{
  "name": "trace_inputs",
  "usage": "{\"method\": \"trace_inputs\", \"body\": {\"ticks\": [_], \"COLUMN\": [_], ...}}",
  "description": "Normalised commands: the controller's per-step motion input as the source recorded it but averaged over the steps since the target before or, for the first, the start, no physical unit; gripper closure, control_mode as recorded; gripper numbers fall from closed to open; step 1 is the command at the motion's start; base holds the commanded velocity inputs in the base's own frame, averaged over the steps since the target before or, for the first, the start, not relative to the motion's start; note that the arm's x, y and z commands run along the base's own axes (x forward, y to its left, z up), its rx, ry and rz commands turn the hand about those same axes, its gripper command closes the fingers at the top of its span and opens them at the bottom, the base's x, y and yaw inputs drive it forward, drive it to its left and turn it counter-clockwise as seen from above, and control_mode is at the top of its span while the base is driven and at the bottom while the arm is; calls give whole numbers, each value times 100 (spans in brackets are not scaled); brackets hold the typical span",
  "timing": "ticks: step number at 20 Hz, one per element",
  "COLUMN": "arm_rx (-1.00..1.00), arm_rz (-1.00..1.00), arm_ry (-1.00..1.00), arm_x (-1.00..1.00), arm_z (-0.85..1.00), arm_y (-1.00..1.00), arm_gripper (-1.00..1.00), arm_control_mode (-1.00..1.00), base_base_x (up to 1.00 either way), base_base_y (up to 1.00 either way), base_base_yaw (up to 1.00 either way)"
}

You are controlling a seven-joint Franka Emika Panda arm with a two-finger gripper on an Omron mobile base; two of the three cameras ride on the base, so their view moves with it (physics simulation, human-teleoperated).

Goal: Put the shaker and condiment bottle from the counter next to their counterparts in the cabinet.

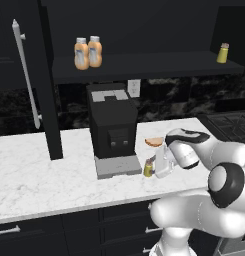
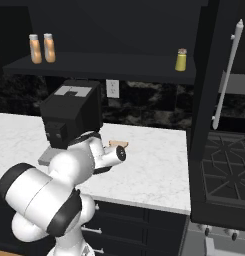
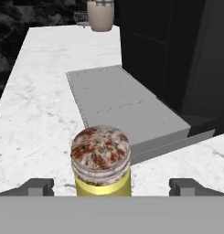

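bottle labels point(image 1: 81, 55): pale bands, no text legible
coffee machine point(image 1: 113, 127): no brand or markings readable
shaker point(image 3: 102, 162): no print, speckled cap

The arm point(image 1: 209, 200) is showing glossy white, rounded shells, swelling into bulbous segments like stacked pods. Dark, near-black bands are ringing the joints; one black disc with a grey centre is facing out on the elbow point(image 1: 225, 184). A black strip is running along the top of the white wrist housing point(image 1: 186, 135). In the right base view the shoulder link point(image 2: 36, 197) is wearing a broad black collar between white halves. The gripper point(image 3: 111, 186) is ending in two small, dark grey, blocky fingertips point(image 3: 38, 186).
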Motion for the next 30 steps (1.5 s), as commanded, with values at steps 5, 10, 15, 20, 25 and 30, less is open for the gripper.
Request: {"method": "trace_inputs", "body": {"ticks": [5, 10, 15, 20, 25, 30], "arm_rx": [1, 2, -6, -3, 0, 3], "arm_rz": [4, 0, -5, -30, -50, -48], "arm_ry": [8, -3, -12, 0, 1, 0], "arm_x": [14, 5, 1, 5, 0, 0], "arm_z": [-13, 30, 78, 100, 85, 73], "arm_y": [16, -9, -15, -8, -41, -59], "arm_gripper": [100, 100, 100, 100, 100, 100], "arm_control_mode": [-100, -100, -100, -100, -100, -100], "base_base_x": [0, 0, 0, 0, 0, 0], "base_base_y": [0, 0, 0, 0, 0, 0], "base_base_yaw": [0, 0, 0, 0, 0, 0]}}
